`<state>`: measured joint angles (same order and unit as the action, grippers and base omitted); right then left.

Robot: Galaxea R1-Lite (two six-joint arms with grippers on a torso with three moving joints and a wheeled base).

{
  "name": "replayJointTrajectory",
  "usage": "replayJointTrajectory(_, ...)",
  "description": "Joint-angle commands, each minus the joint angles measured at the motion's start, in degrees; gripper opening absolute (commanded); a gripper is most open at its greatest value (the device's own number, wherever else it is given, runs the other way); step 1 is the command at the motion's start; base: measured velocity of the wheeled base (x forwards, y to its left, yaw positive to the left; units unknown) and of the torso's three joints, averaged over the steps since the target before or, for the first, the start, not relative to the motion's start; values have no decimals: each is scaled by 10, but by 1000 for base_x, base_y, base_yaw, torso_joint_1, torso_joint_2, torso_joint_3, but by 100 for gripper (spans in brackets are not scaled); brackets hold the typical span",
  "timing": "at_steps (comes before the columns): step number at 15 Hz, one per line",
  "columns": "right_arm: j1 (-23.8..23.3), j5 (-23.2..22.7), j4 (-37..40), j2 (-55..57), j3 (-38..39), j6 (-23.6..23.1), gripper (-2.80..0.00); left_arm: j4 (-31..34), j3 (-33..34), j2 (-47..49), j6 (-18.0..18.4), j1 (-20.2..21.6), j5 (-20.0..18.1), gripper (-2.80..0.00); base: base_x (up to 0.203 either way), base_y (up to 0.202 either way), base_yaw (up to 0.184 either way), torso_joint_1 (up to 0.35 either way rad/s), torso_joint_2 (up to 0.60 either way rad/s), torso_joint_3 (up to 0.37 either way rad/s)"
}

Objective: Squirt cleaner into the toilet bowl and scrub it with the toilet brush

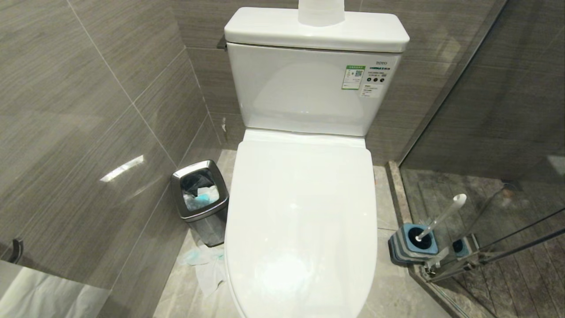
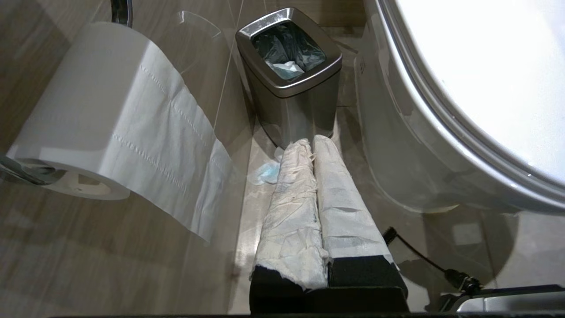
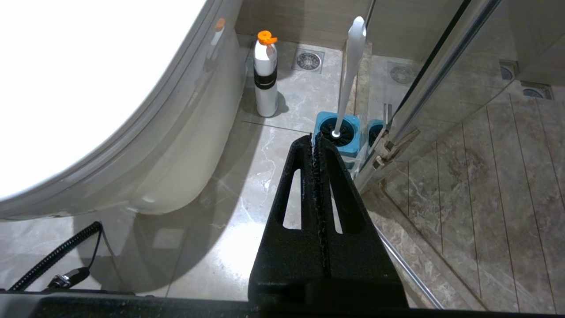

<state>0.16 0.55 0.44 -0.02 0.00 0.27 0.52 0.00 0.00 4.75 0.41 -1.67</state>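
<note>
The fingers of the left gripper [image 2: 311,143] and right gripper [image 3: 312,140] are pressed together, holding nothing. The toilet [image 1: 304,101] has its lid [image 1: 300,212] down. The brush [image 1: 441,216] stands in its holder [image 1: 412,244] on the floor, right of the toilet, beside the glass.

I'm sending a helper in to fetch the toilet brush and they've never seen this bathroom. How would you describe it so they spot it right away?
Find the white toilet with its lid shut; on the floor to its right, against the glass shower partition, stands the toilet brush. Its slim white handle leans out of a squarish blue-topped holder, unlike the steel bin on the toilet's other side.
</note>
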Motion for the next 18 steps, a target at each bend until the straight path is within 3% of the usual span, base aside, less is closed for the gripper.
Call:
replayJointTrajectory(1, 0, 0, 0, 0, 0, 1, -280, -1, 1, 1, -16, 0, 3, -280, 0, 0, 0, 0, 0, 0)
replayJointTrajectory(18, 0, 0, 0, 0, 0, 1, -280, -1, 1, 1, -21, 0, 8, -280, 0, 0, 0, 0, 0, 0)
